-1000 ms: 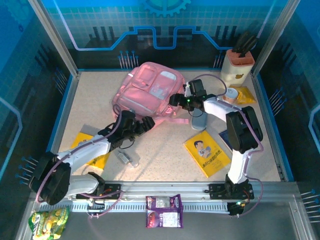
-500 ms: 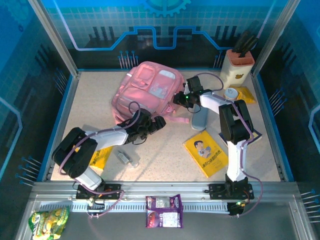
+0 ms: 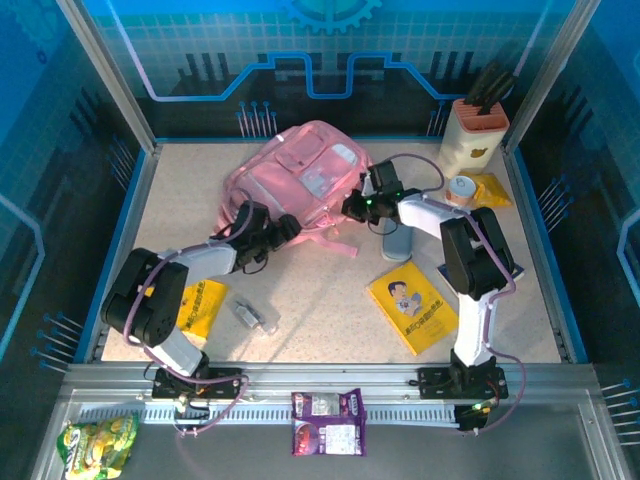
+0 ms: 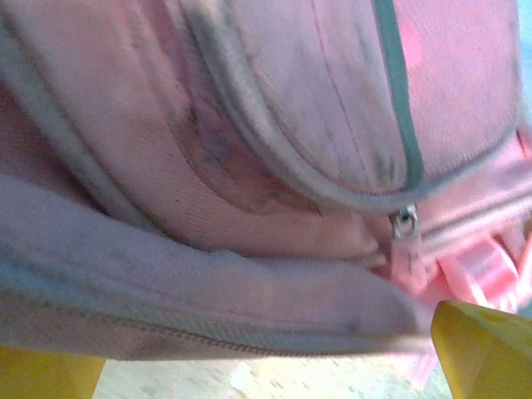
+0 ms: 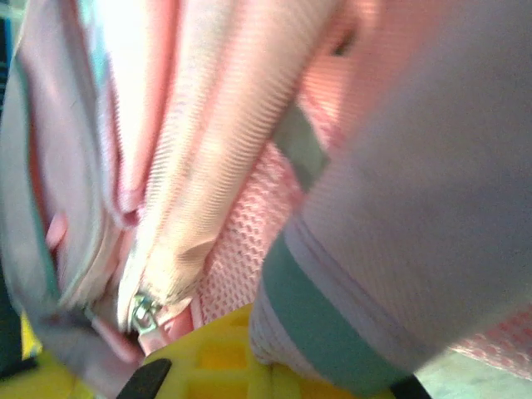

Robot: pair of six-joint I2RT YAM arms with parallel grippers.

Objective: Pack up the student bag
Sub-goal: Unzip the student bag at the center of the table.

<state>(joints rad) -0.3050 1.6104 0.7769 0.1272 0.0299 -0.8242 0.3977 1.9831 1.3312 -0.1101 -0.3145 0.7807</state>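
Left claw (image 3: 284, 228) moved left; student bag (image 3: 295, 180) runs near-left to far-right.

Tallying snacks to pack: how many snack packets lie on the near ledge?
2. A green packet sits at the left corner of the ledge, and a purple packet near its middle. More could be hidden under the bag.

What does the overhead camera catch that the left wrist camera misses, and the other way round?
Overhead: the table with a yellow booklet, a cream holder and a purple snack pack.
Left wrist: a close look at a zipper pull, with its own yellow fingertips spread wide at the lower corners.
Both: the pink bag.
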